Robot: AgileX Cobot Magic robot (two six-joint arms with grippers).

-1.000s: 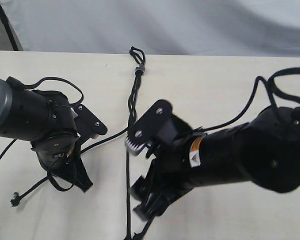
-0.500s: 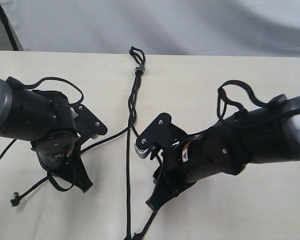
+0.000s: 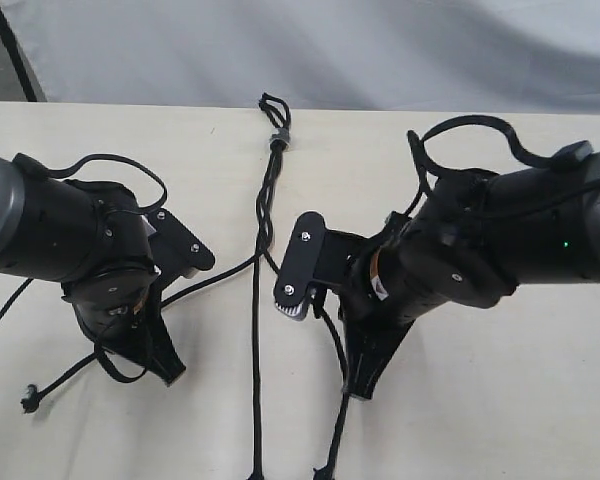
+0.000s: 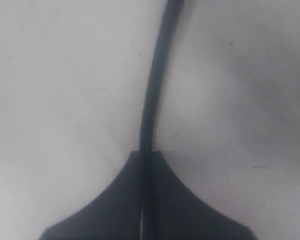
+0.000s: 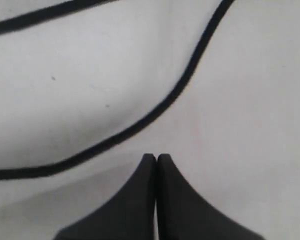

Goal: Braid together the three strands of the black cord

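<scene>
On the table (image 3: 500, 420), we see the left gripper (image 4: 145, 154) clamped on one strand (image 4: 153, 85) of the black cord (image 3: 266, 205); the right gripper (image 5: 156, 158) is pinched together, empty, near another strand (image 5: 155, 112).

On the pale desk (image 3: 480, 420), the black cord (image 3: 276, 160) wears a grey band (image 3: 278, 138), with its small loop (image 3: 273, 104) just beyond. On the band's other side the three strands (image 3: 267, 205) twist together, then part. The left strand (image 3: 213, 278) leads to the left tool (image 3: 168, 372). The middle strand (image 3: 256, 380) runs straight on. The right strand (image 3: 336, 440) passes the right tool (image 3: 360, 388), whose tips are together.
</scene>
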